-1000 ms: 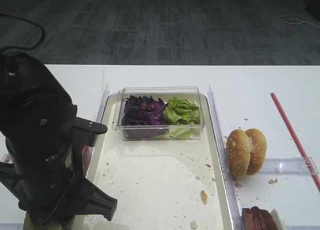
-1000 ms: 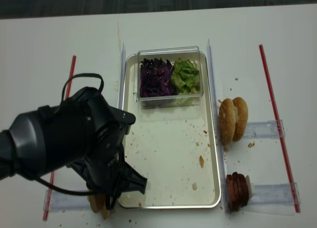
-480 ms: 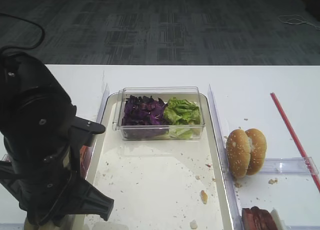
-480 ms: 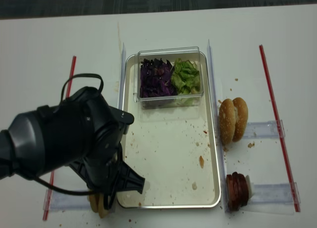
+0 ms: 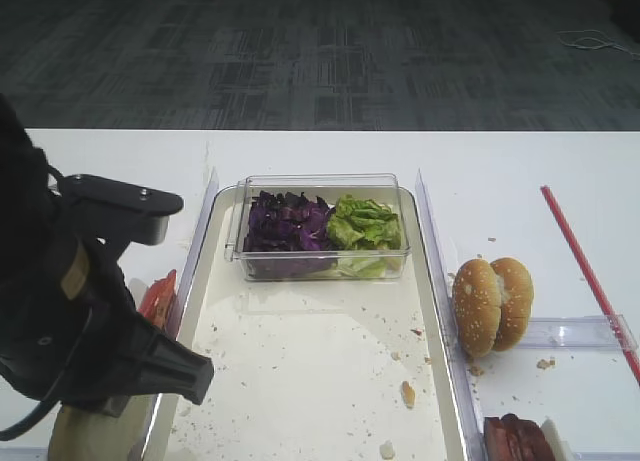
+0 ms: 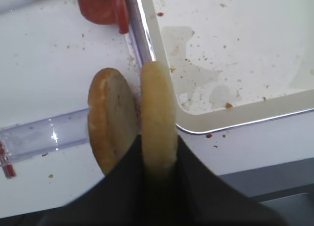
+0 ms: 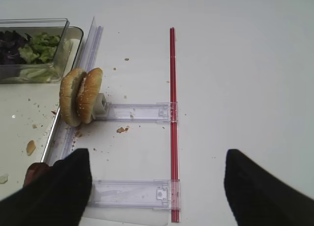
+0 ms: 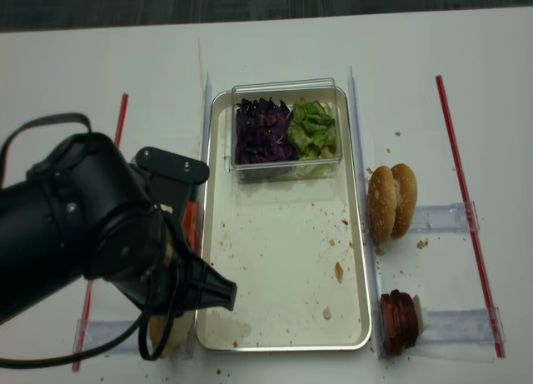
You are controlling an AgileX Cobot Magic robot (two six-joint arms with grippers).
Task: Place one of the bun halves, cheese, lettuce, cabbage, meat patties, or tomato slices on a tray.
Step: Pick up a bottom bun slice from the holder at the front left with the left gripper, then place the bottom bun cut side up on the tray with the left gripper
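Pale-faced bun half (image 6: 158, 118) held up on edge above the table just outside the tray (image 6: 245, 119) corner, beside a tan-faced half (image 6: 110, 119), pinched flat-to-flat by the left pincer (image 6: 158, 160). Probably light, soft, crumbly; best gripped gently across the faces, near the rim. Grip visible only from the left wrist; overhead, hidden under the arm. Right pincer (image 7: 157, 187) spread, holding nothing, over the desk (image 7: 235, 64).

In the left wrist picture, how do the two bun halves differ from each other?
The pale bun half is pinched between the left gripper's fingers; the tan-faced bun half stands free beside it. The pale half is nearer the tray; the tan-faced half shows its face. The tan-faced half stands on edge; the pale one is held up on edge.
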